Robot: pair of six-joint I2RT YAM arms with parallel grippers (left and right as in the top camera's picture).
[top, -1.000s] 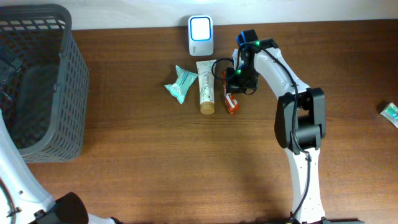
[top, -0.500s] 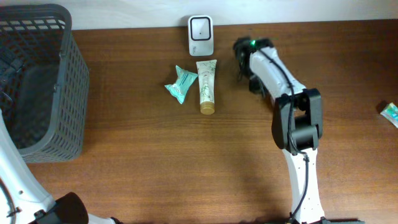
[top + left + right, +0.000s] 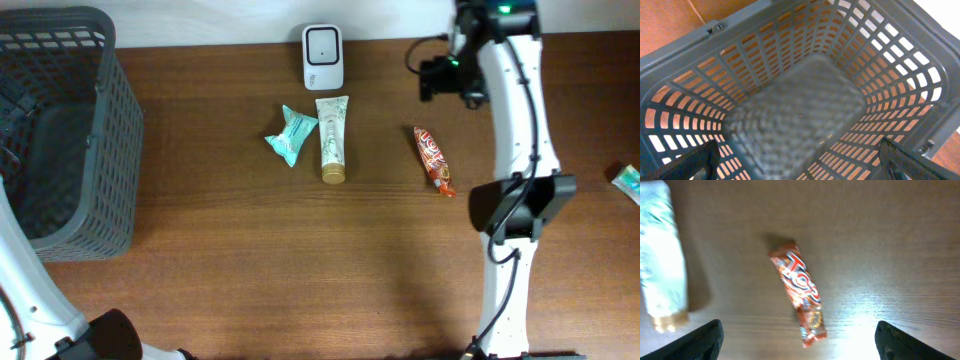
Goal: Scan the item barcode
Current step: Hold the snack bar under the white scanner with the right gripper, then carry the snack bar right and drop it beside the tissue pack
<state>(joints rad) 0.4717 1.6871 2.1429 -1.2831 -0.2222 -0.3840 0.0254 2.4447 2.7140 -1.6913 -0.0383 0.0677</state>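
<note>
An orange candy bar (image 3: 433,160) lies loose on the wooden table, right of the cream tube; in the right wrist view the bar (image 3: 799,297) sits below and between my fingers, untouched. My right gripper (image 3: 445,78) hangs open above the table, behind the bar, its fingertips (image 3: 700,340) spread wide around nothing. The white scanner (image 3: 323,55) stands at the table's back edge with its window dark. My left gripper (image 3: 800,167) is open over the grey basket (image 3: 795,115), holding nothing.
A cream tube (image 3: 332,140) and a teal packet (image 3: 290,135) lie in front of the scanner; the tube (image 3: 660,270) shows at the left of the right wrist view. The grey basket (image 3: 110,150) fills the table's left end. Another teal packet (image 3: 628,182) lies at the right edge.
My right gripper carried the candy bar away from the scanner to the right, opened, and left it on the table, then rose back. The scanner's lit window went dark.
</note>
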